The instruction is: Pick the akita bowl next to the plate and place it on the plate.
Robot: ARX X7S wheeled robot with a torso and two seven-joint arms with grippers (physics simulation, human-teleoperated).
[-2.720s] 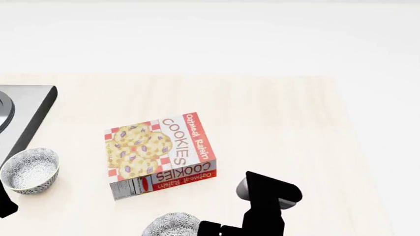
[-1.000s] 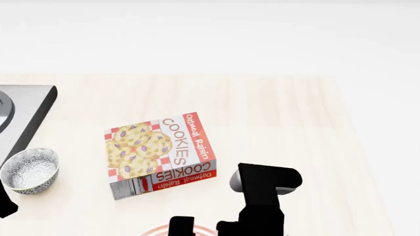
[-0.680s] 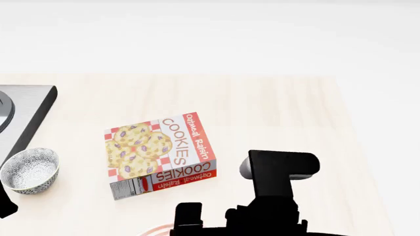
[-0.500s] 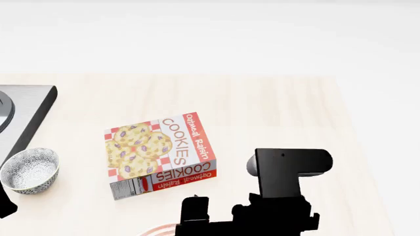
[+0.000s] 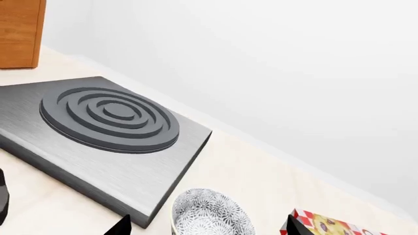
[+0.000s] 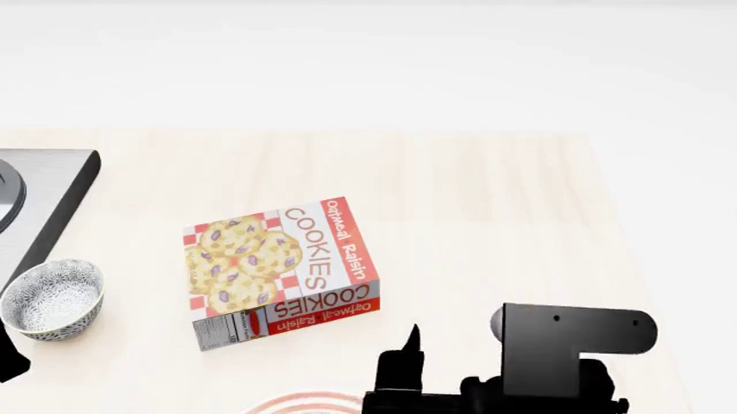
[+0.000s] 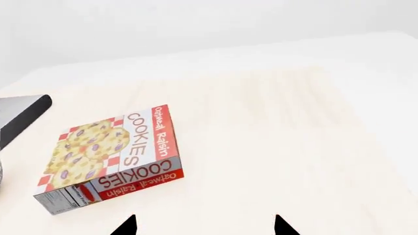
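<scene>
Only a thin arc of the plate's (image 6: pixel 302 402) red-ringed rim shows, at the bottom edge of the head view. The akita bowl next to the plate is out of view. My right gripper (image 7: pixel 203 228) is open with only bare tabletop between its dark fingertips (image 7: pixel 127 226); in the head view one right finger (image 6: pixel 406 360) rises just right of the plate rim. My left gripper (image 5: pixel 205 228) is open, and a look-alike speckled bowl (image 5: pixel 210 216) sits ahead between its tips without touching them. That bowl (image 6: pixel 52 298) stands at the table's left.
A cookie box (image 6: pixel 280 269) lies flat mid-table, just beyond the plate. A grey stove plate (image 5: pixel 111 128) with a ringed burner sits at the left, beside the speckled bowl. The table's right edge (image 6: pixel 627 259) runs close to my right arm (image 6: pixel 570 345). A wooden cabinet (image 5: pixel 19 32) stands behind the stove.
My right arm has swung rightward, away from over the plate. A speckled bowl seen at the bottom edge 2.7 s ago no longer shows; the plate rim does.
</scene>
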